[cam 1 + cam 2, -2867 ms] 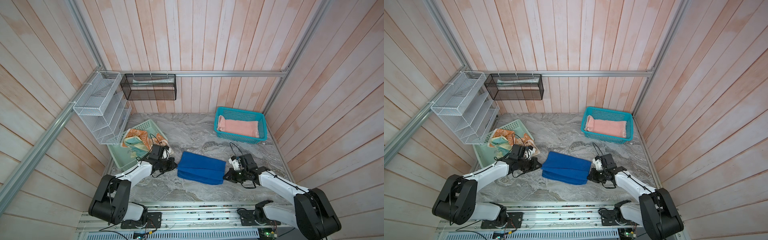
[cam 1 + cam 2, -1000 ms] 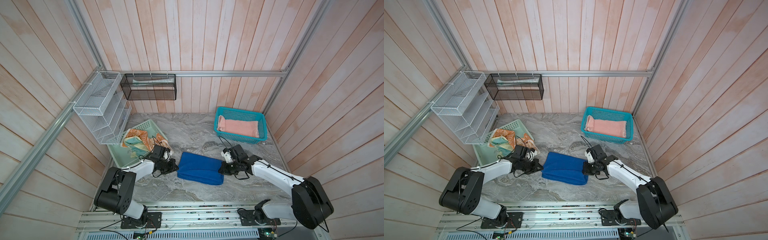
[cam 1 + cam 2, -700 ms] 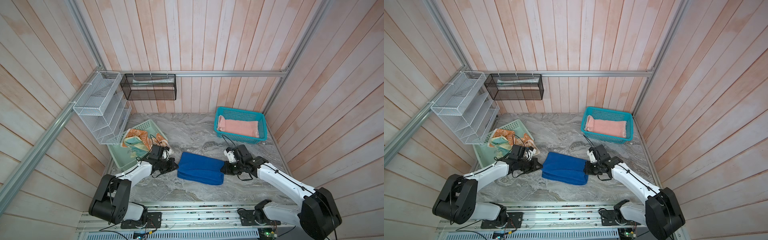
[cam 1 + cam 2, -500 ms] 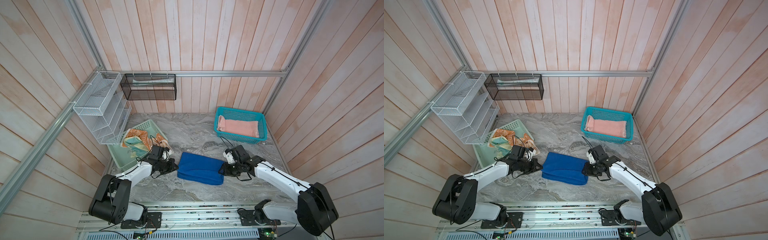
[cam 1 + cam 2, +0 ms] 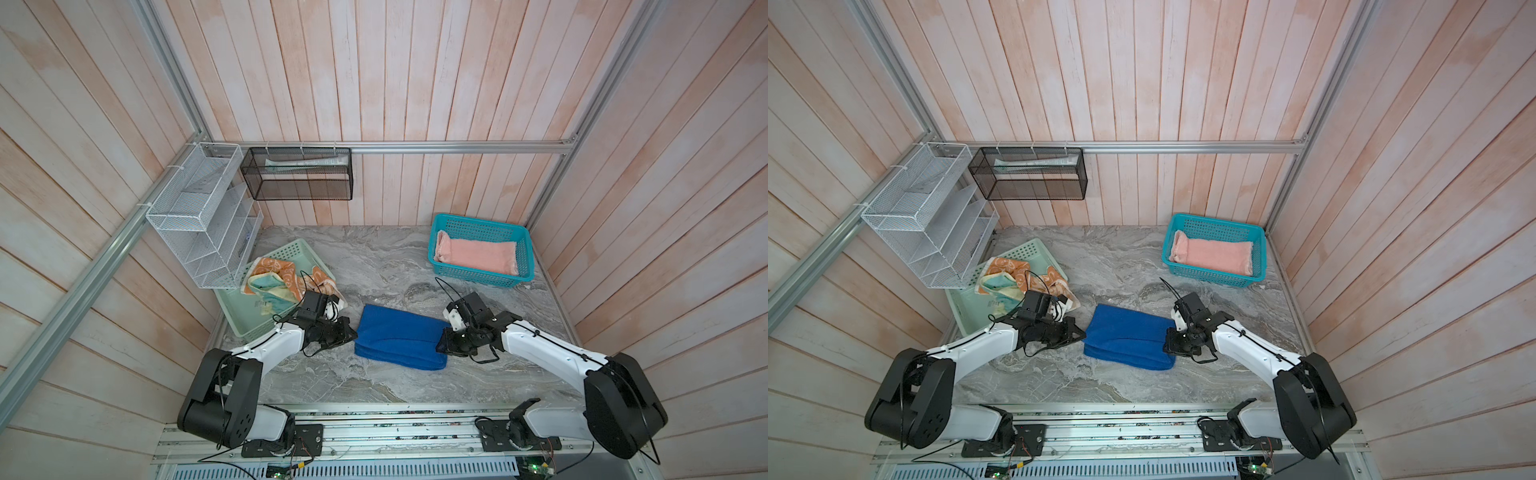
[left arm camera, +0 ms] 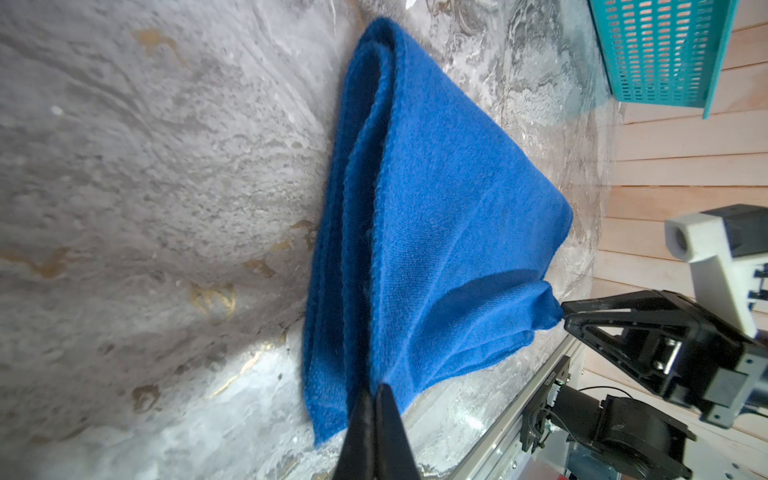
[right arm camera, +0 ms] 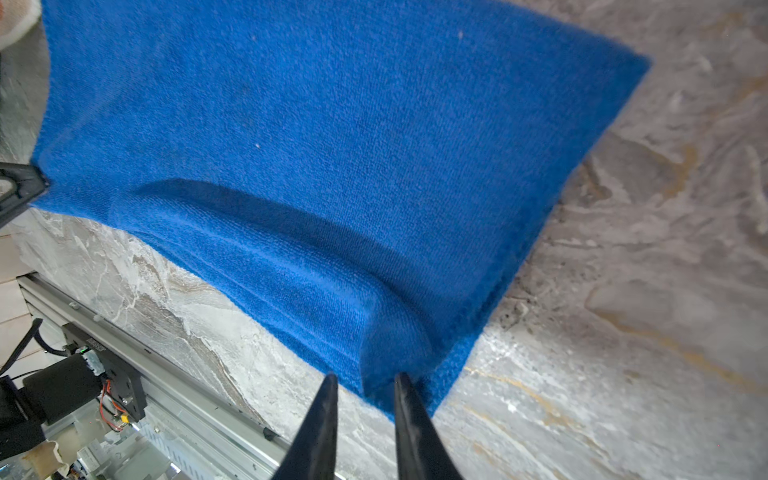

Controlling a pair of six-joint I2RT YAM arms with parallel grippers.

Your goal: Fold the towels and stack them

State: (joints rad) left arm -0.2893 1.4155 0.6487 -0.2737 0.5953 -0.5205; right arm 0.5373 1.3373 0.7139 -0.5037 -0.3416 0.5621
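Top views: the folded royal-blue terry towel (image 5: 397, 338) lies near the middle of the grey marble-pattern tabletop (image 5: 374, 257), long axis running 9 to 3 o'clock. The left gripper (image 5: 352, 333) sits at the towel's 9 o'clock end with its jaws pressed fully together. The left wrist view puts its tips at the layered edge, but I cannot tell whether a layer is pinched. Change noted: about 3 s ago the right gripper (image 5: 443, 344) stood clear of the 3 o'clock end, and 1 s ago it was against that end, then backed off slightly. It is now on the 3 o'clock corner, jaws only partly apart, with a bunch of blue cloth between its fingers (image 7: 326, 399). The right wrist view shows that corner drawn to a point at the jaws, so I read it as gripped. The left gripper has held its place throughout. Reading: both ends are attended, so a further fold or a lift looks ready. The likely stack site is the teal plastic mesh basket (image 5: 478, 277) at 1 o'clock from the blue towel, holding 1 folded salmon-pink terry towel (image 5: 478, 255). At 10 o'clock, the mint-green plastic basket (image 5: 241, 301) holds 2 crumpled towels: the orange-and-cream cartoon-print towel (image 5: 286, 270) and the pale yellow towel with teal patches (image 5: 266, 286). Estimate: 1 of 4 stacked, the 2nd in hand.
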